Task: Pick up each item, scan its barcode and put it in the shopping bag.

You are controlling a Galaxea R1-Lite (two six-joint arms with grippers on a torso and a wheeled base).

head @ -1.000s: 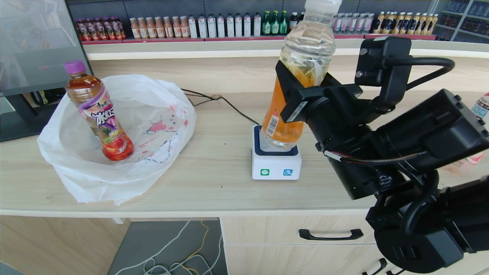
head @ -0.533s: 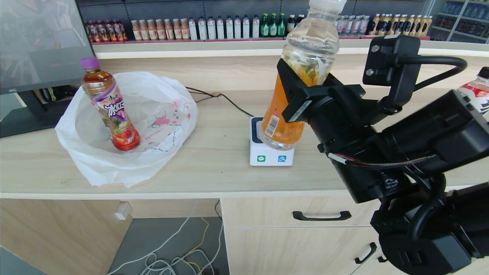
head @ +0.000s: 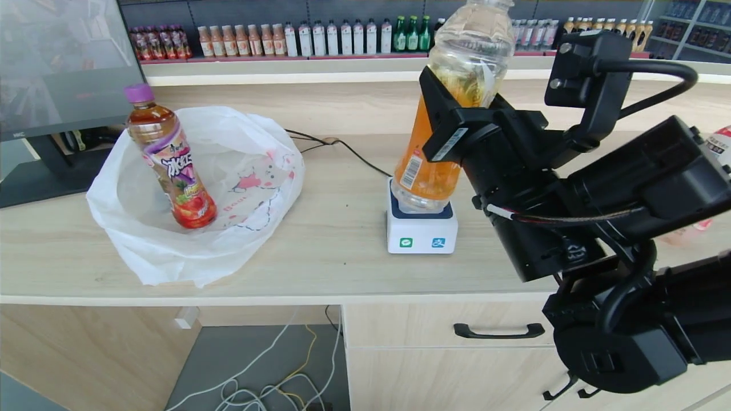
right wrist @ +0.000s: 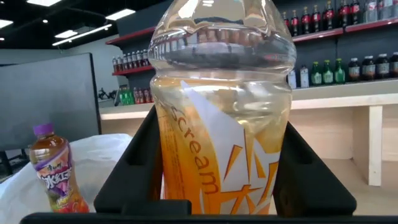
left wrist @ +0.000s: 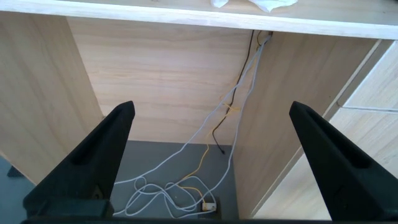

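Observation:
My right gripper (head: 457, 108) is shut on an orange drink bottle (head: 440, 142) and holds it upright, its base just above the white scanner box (head: 421, 234) on the counter. The barcode label faces left. The same bottle (right wrist: 224, 137) stands between the right gripper's (right wrist: 221, 180) fingers in the right wrist view. To the left lies the open white shopping bag (head: 251, 171) with a purple-capped tea bottle (head: 171, 165) leaning inside it. My left gripper (left wrist: 211, 162) is open below the counter's edge, holding nothing.
A dark monitor (head: 63, 63) stands at the back left. A black cable (head: 342, 151) runs across the counter to the scanner. Another bottle (head: 717, 151) shows at the right edge. Drawers (head: 497, 331) sit under the counter, with loose cables (left wrist: 186, 186) on the floor.
The whole head view has shifted, so the camera moved. The orange bottle stays in my right gripper over the scanner. The bag and tea bottle have not moved.

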